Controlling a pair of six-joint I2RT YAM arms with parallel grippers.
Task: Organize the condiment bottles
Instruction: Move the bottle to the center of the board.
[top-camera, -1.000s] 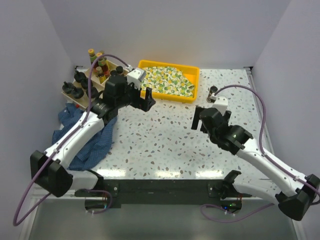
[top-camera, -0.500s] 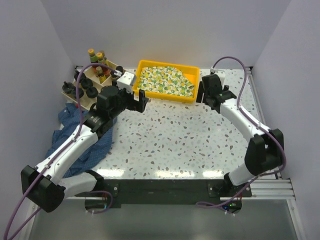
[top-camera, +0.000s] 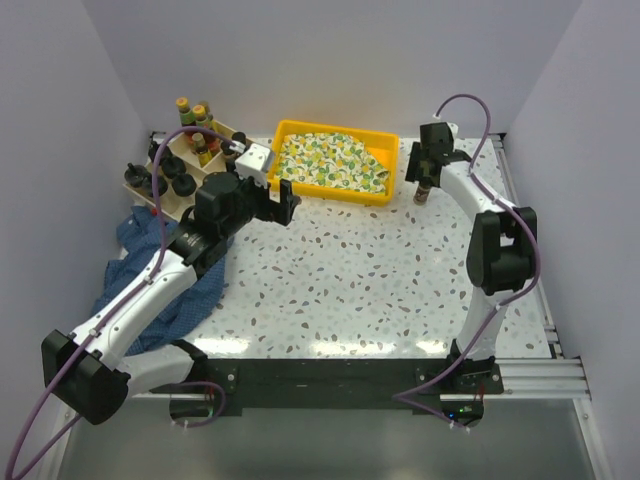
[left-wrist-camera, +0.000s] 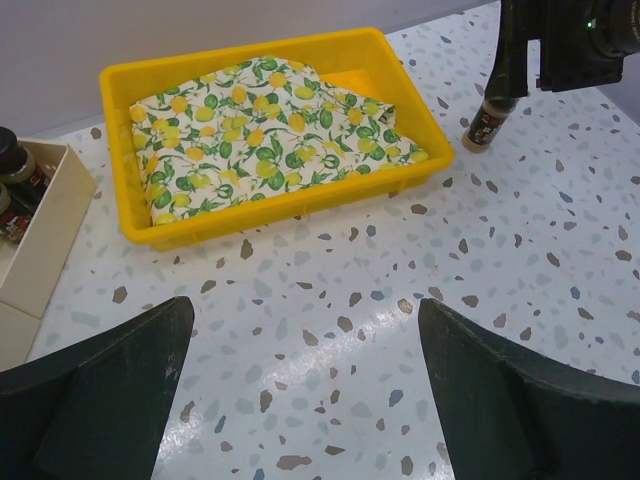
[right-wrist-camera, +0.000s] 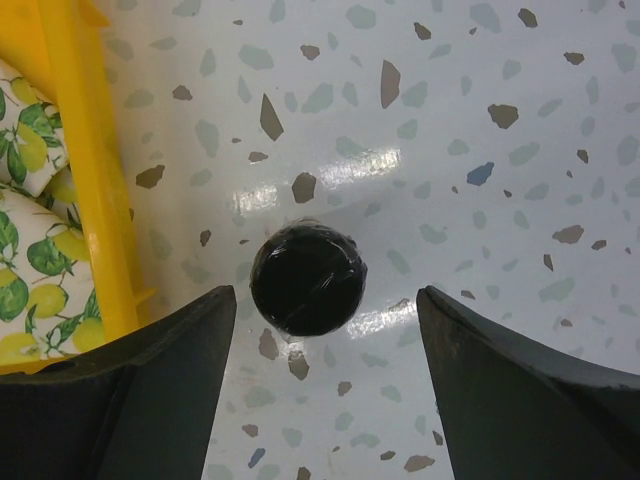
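A wide stretch of bare speckled table (top-camera: 350, 270) is seen across the middle and lower part of the top view, between the two arms. It is bounded at the upper middle by the yellow tray (top-camera: 338, 190), in which a lemon-patterned cloth (left-wrist-camera: 260, 130) is laid. At the upper left it is bounded by the pale wooden box (top-camera: 185, 150), where the other bottles (top-camera: 200, 125) are gathered. A crumpled blue cloth (top-camera: 150, 285) is spread at the left edge under the left arm.

The left gripper (left-wrist-camera: 305, 305) is poised above bare table just in front of the tray, its fingers spread wide with nothing between them.

At the upper right, one small bottle (left-wrist-camera: 485, 125) is stood upright just beside the tray's right end, apart from its wall. Its body is pale brown with a dark label, and its round cap (right-wrist-camera: 307, 277) is black and glossy. The right gripper (right-wrist-camera: 325, 292) is placed over it, fingers parted to either side of the cap, with a gap left on each side.
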